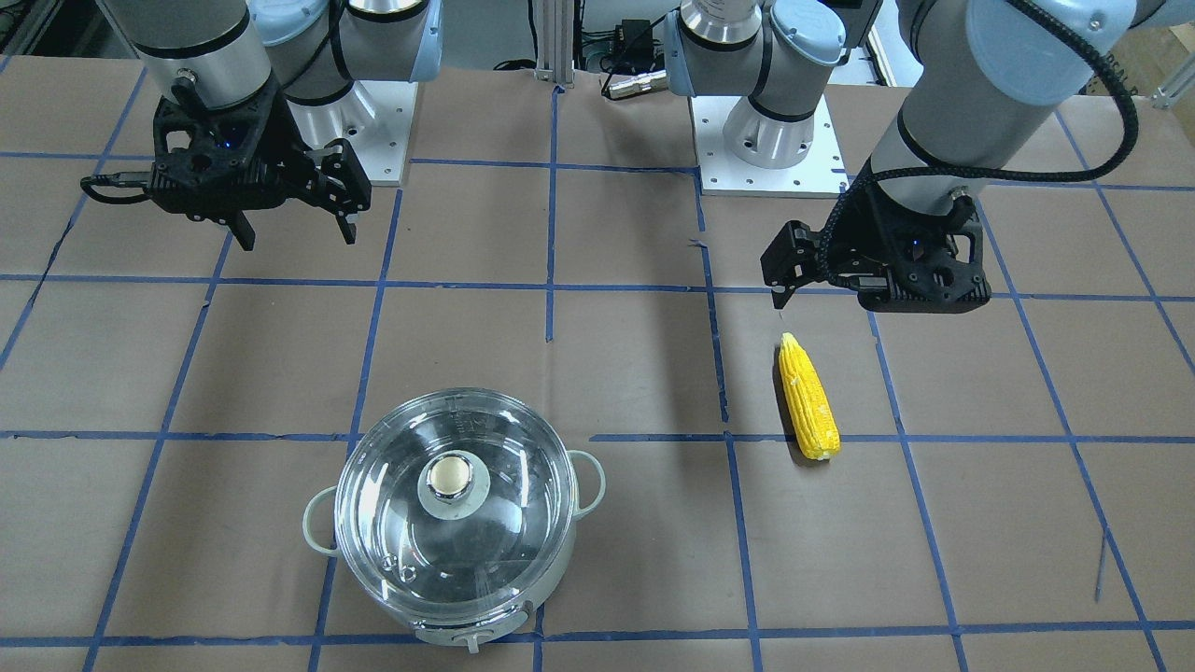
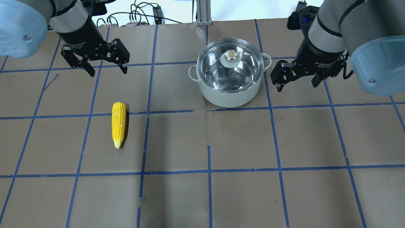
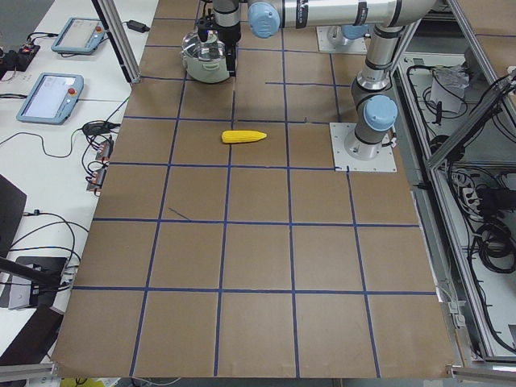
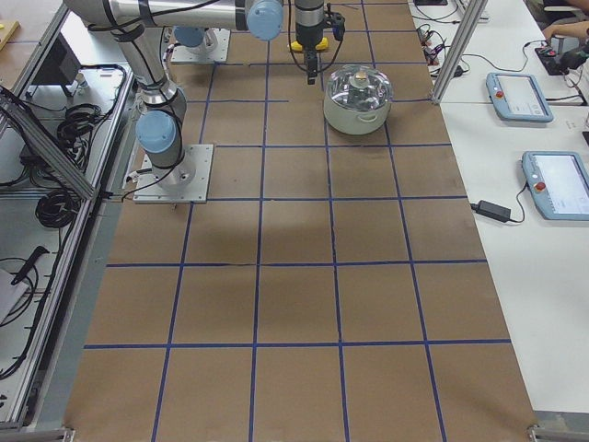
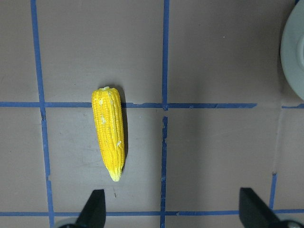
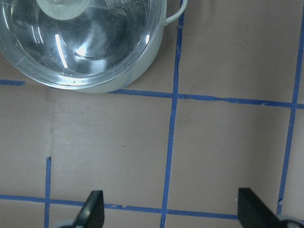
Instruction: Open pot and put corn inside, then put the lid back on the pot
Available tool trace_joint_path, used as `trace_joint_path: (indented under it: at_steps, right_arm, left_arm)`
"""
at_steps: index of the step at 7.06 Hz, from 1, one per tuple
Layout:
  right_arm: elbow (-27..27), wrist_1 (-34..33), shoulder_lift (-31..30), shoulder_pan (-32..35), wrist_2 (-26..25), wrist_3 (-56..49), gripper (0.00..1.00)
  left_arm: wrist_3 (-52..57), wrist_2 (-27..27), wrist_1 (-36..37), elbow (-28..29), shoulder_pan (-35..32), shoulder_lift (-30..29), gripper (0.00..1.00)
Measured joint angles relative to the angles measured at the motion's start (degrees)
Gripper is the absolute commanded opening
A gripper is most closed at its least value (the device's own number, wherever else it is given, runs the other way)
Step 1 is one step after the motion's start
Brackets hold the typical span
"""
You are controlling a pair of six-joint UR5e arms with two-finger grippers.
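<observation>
The pot (image 2: 231, 96) stands at the far middle of the table, with the glass lid (image 2: 232, 69) seated on it and its cream-topped knob (image 2: 231, 55) up. The pot also shows in the front view (image 1: 553, 567) under the lid (image 1: 457, 537). The corn (image 2: 118, 124) lies flat on the left half, pale tip toward the robot; it also shows in the left wrist view (image 5: 110, 133). My left gripper (image 2: 108, 72) is open and empty, hovering just beyond the corn. My right gripper (image 2: 297, 86) is open and empty, just right of the pot.
Brown paper with a blue tape grid covers the table. The arms' white base plates (image 1: 775, 149) sit on the robot's side. A side bench with teach pendants (image 4: 520, 97) runs along the far table edge, past an aluminium post (image 4: 456, 46) close to the pot.
</observation>
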Motion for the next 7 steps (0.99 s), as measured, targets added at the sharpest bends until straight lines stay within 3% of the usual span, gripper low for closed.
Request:
trace_joint_path:
  at_steps: [3,7]
  right_arm:
    - [-4.69,-7.98,8.11,4.49,-0.25,1.54,1.00]
    - [-20.55,-9.31,25.45,11.73,-0.72,8.14,0.99]
  left_arm:
    - [0.30,0.12,0.00,-0.53,0.00,0.56,1.00]
    - [0.29,-0.31,0.45,-0.68,0.06,-0.04,1.00]
